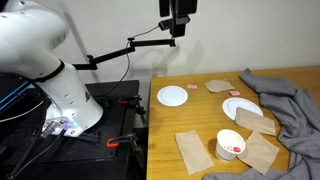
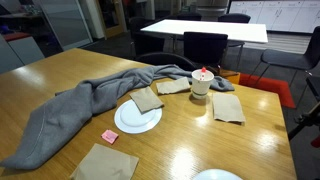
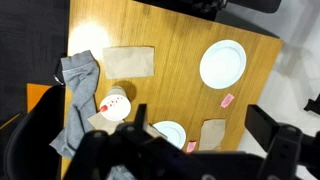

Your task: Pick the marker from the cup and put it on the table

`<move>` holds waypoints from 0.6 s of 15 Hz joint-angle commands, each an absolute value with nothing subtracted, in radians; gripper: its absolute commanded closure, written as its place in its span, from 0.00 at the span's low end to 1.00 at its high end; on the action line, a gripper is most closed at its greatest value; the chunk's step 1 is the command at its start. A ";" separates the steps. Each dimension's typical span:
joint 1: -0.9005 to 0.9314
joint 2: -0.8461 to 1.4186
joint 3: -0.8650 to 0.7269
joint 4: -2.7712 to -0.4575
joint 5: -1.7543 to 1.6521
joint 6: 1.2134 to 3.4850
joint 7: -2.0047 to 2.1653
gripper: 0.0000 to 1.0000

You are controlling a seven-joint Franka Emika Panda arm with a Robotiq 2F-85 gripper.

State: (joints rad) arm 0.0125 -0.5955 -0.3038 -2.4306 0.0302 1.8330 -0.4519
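The white cup (image 3: 116,107) stands on the tan table (image 3: 170,40) beside the grey cloth. The marker (image 3: 105,103) sticks out of it, red end up. The cup (image 1: 230,144) and marker (image 1: 233,150) show near the table's front edge in an exterior view. They also show toward the far side in an exterior view, cup (image 2: 201,85) and marker (image 2: 204,72). My gripper (image 3: 200,122) is open and empty, high above the table and well away from the cup. It appears as the black body at the top of an exterior view (image 1: 179,28).
Two white plates (image 3: 222,63) (image 3: 168,133), several flat tan pads (image 3: 128,63) and small pink pieces (image 3: 228,100) lie on the table. A crumpled grey cloth (image 2: 90,105) covers one side. A thin black stand arm (image 1: 120,50) reaches over the table.
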 commanded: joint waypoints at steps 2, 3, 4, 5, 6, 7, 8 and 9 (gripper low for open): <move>-0.011 -0.591 -0.284 -2.429 0.042 1.830 -0.463 0.00; -0.011 -0.591 -0.284 -2.429 0.042 1.830 -0.463 0.00; -0.011 -0.591 -0.284 -2.429 0.042 1.830 -0.463 0.00; -0.011 -0.591 -0.284 -2.429 0.042 1.830 -0.463 0.00; -0.011 -0.591 -0.284 -2.429 0.042 1.830 -0.463 0.00; -0.011 -0.591 -0.284 -2.429 0.042 1.830 -0.463 0.00; -0.012 -0.592 -0.283 -2.431 0.042 1.835 -0.460 0.00; -0.010 -0.588 -0.283 -2.430 0.045 1.838 -0.463 0.00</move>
State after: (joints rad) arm 0.0110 -0.5955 -0.3026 -2.4306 0.0302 1.8331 -0.4519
